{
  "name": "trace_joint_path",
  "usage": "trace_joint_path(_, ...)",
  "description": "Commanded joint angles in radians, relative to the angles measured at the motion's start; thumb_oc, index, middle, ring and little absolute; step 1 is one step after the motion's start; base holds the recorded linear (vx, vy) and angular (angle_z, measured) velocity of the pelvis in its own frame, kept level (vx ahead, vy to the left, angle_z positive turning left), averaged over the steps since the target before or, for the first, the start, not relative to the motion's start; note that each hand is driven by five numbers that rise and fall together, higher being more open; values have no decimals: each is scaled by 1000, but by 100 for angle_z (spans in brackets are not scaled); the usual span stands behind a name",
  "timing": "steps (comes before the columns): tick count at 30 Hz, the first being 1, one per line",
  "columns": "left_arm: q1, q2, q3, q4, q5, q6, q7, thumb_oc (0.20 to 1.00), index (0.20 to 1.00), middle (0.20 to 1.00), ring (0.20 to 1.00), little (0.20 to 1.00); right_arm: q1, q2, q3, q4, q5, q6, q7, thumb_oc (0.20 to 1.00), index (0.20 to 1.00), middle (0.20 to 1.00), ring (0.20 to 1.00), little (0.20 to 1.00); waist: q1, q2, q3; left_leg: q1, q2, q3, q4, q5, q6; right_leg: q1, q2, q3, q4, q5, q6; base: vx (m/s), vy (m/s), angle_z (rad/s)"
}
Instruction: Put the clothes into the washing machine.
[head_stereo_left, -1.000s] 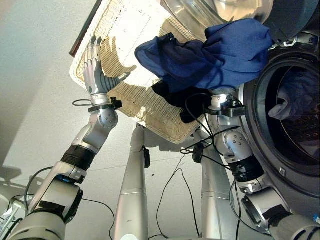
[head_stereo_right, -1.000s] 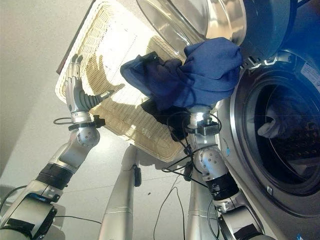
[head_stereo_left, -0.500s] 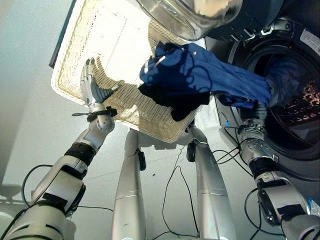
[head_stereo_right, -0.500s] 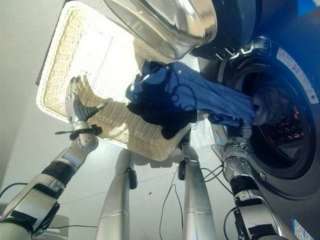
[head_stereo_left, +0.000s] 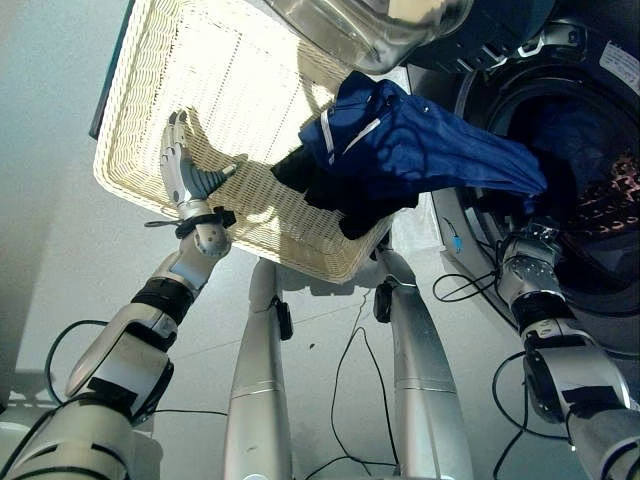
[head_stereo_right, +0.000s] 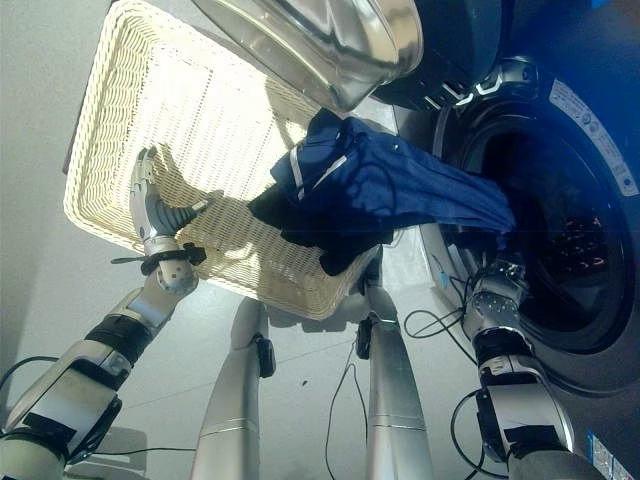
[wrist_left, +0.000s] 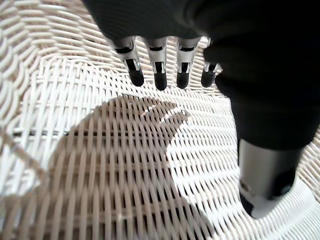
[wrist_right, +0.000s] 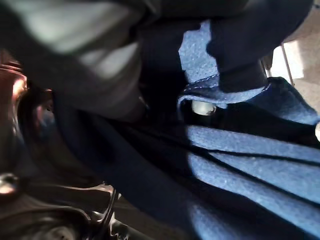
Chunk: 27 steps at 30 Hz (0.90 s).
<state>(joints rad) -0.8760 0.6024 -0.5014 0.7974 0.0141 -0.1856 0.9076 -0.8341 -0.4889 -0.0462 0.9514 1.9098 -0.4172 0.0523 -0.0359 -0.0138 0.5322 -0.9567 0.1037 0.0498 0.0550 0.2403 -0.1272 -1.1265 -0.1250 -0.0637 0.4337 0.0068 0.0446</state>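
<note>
Right hand (head_stereo_left: 528, 262) at drum (head_stereo_left: 590, 190) mouth, feeding blue garment (head_stereo_left: 420, 150) in; its fingers' state hidden. Left hand (head_stereo_left: 185, 175), fingers straight, steadies basket (head_stereo_left: 130, 110).

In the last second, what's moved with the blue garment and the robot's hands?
The right hand has carried the blue garment from above the wicker basket to the washing machine drum opening; its tail trails over the basket's black clothes. The left hand stays open over the basket.

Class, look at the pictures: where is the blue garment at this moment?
In the left eye view the blue garment stretches from the wicker basket's right corner, above a black garment, into the washing machine's drum opening on the right.
</note>
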Motion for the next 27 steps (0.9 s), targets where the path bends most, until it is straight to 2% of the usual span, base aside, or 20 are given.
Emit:
trace_joint_path(1, -41, -9, 7, 10, -32, -21, -1, 1000, 1000, 1000, 1000, 1000, 27, -132, -35, 15, -117, -88, -79, 200, 200, 200, 200, 200, -19, 30, -12, -43, -42, -9, 126, -83, -32, 100, 5, -45, -279, 236, 135, 22, -94, 2)
trace_joint_path(2, -42, 13, -13, 10, -43, -19, -14, 1000, 1000, 1000, 1000, 1000, -31, -214, -17, 29, -199, -150, -230, 200, 200, 200, 200, 200, -15, 29, -12, -47, -40, -13, 142, -90, -34, 100, 5, -50, -272, 231, 134, 35, -101, 2)
trace_joint_path(3, -39, 18, -17, 11, -47, -21, -15, 1000, 1000, 1000, 1000, 1000, -40, -232, -15, 32, -220, -166, -266, 200, 200, 200, 200, 200, -14, 29, -12, -46, -38, -15, 145, -93, -34, 102, 5, -52, -270, 229, 134, 27, -151, 2)
trace_joint_path(4, -22, 45, -29, 7, -53, -34, -11, 1000, 1000, 1000, 1000, 1000, -66, -309, -16, 41, -282, -250, -403, 200, 200, 200, 200, 200, -13, 22, -12, -51, -36, -25, 154, -100, -33, 103, 6, -56, -266, 225, 133, 23, -130, 1)
trace_joint_path(6, 6, 60, -33, -8, -46, -37, 0, 1000, 1000, 1000, 1000, 1000, -63, -361, -25, 48, -337, -313, -497, 200, 200, 200, 200, 200, -13, 17, -12, -52, -33, -33, 157, -108, -31, 106, 10, -59, -261, 221, 132, 22, -139, 1)
trace_joint_path(7, 33, 86, -40, -32, -44, -36, 14, 1000, 1000, 1000, 1000, 1000, -69, -431, -29, 24, -421, -399, -647, 200, 200, 200, 200, 200, -16, 6, -12, -55, -33, -41, 154, -111, -29, 106, 17, -61, -263, 221, 129, 14, -117, 2)
trace_joint_path(8, 59, 104, -38, -50, -45, -37, 24, 1000, 1000, 1000, 1000, 1000, -64, -473, -43, -17, -522, -418, -778, 200, 200, 200, 200, 200, -23, 1, -12, -55, -31, -43, 153, -111, -29, 106, 22, -61, -262, 222, 129, 10, -101, 2)
trace_joint_path(10, 77, 119, -34, -68, -47, -34, 28, 1000, 1000, 1000, 1000, 1000, -50, -506, -49, -55, -601, -433, -901, 200, 200, 200, 200, 200, -27, -6, -12, -53, -32, -45, 154, -114, -28, 107, 25, -61, -262, 222, 128, 6, -54, 1)
trace_joint_path(11, 114, 142, -13, -72, -45, -45, 22, 1000, 1000, 1000, 1000, 1000, -16, -572, -98, -96, -742, -424, -1091, 200, 200, 200, 200, 200, -38, -21, -12, -34, -24, -47, 144, -119, -28, 124, 34, -63, -260, 214, 128, 5, -65, -1)
trace_joint_path(14, 133, 155, 8, -60, -38, -60, 7, 1000, 1000, 1000, 1000, 1000, 38, -640, -164, -88, -791, -399, -1145, 200, 200, 200, 200, 200, -48, -37, -12, -28, -19, -46, 145, -117, -27, 132, 37, -65, -253, 211, 126, 14, -52, -2)
trace_joint_path(16, 126, 175, 16, -29, -45, -72, -24, 1000, 1000, 1000, 1000, 1000, 61, -715, -191, -45, -796, -354, -1172, 200, 200, 200, 200, 200, -52, -53, -12, -20, -18, -51, 160, -124, -23, 142, 39, -67, -246, 206, 124, 28, -34, 1)
trace_joint_path(19, 118, 187, 20, 1, -49, -87, -47, 1000, 1000, 1000, 1000, 1000, 66, -784, -188, 39, -749, -309, -1154, 200, 200, 200, 200, 200, -52, -62, -12, -17, -17, -59, 173, -125, -20, 149, 38, -70, -237, 201, 121, 27, -34, 3)
trace_joint_path(22, 114, 188, 18, 9, -46, -94, -53, 1000, 1000, 1000, 1000, 1000, 55, -803, -164, 78, -739, -279, -1158, 200, 200, 200, 200, 200, -48, -57, -12, -17, -21, -59, 177, -126, -18, 150, 38, -69, -237, 198, 118, 9, -1, 1)
trace_joint_path(23, 117, 192, 17, 10, -50, -100, -56, 1000, 1000, 1000, 1000, 1000, 50, -805, -149, 101, -720, -238, -1149, 200, 200, 200, 200, 200, -45, -53, -12, -17, -24, -60, 179, -126, -17, 152, 38, -70, -237, 196, 116, 33, -1, 3)
trace_joint_path(25, 118, 192, 17, 10, -50, -100, -56, 1000, 1000, 1000, 1000, 1000, 48, -806, -146, 103, -718, -237, -1147, 200, 200, 200, 200, 200, -45, -53, -12, -17, -24, -60, 179, -126, -17, 152, 38, -70, -237, 196, 116, 21, -10, 5)
trace_joint_path(26, 112, 192, 7, 6, -52, -97, -62, 1000, 1000, 1000, 1000, 1000, 46, -786, -113, 160, -643, -146, -1057, 1000, 1000, 1000, 1000, 1000, -35, -45, -12, -19, -34, -63, 181, -129, -12, 152, 35, -70, -240, 195, 113, 33, -18, 5)
trace_joint_path(27, 112, 191, 5, 6, -53, -98, -61, 1000, 1000, 1000, 1000, 1000, 42, -783, -106, 165, -642, -143, -1051, 1000, 1000, 1000, 1000, 1000, -34, -43, -12, -19, -35, -63, 182, -129, -11, 151, 34, -70, -240, 195, 113, 37, -17, 5)
